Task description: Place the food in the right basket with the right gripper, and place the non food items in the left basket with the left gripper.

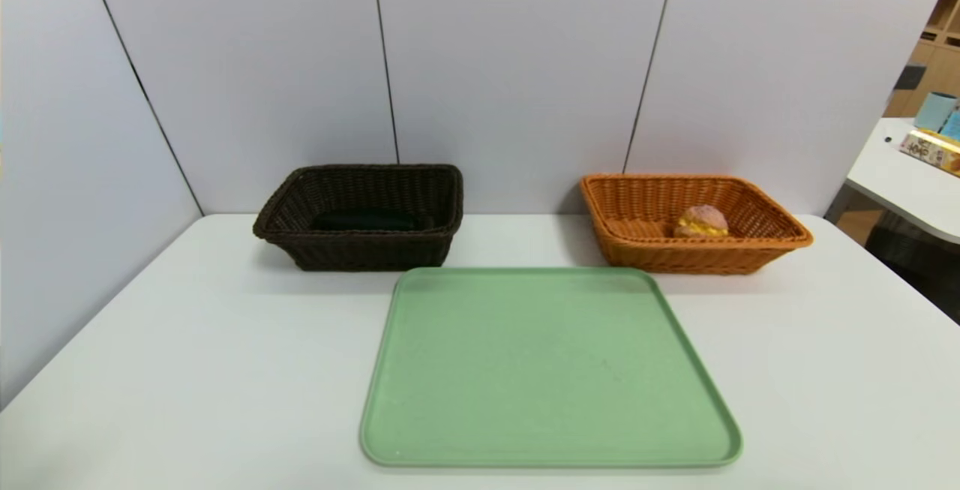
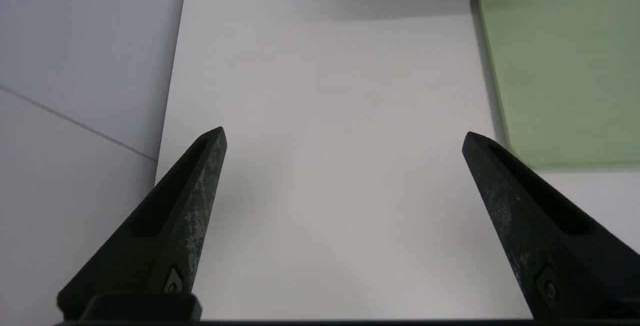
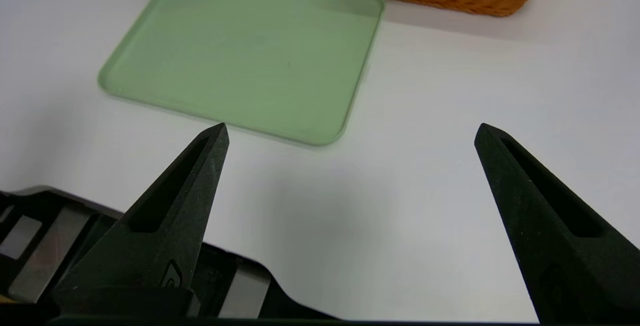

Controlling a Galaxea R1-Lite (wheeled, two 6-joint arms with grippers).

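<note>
Green and bare, the tray sits mid-table with nothing left on it to sort. The bun lies in the orange basket, and a dark cloth shows in the brown basket (the case and pen cannot be made out there, hidden if present), so the job looks finished or nearly so. Only the head view looks into the baskets; neither arm appears in it. The wrist views supply those: the left gripper and the right gripper each hang over bare tabletop near the tray, jaws spread wide, holding nothing.
</note>
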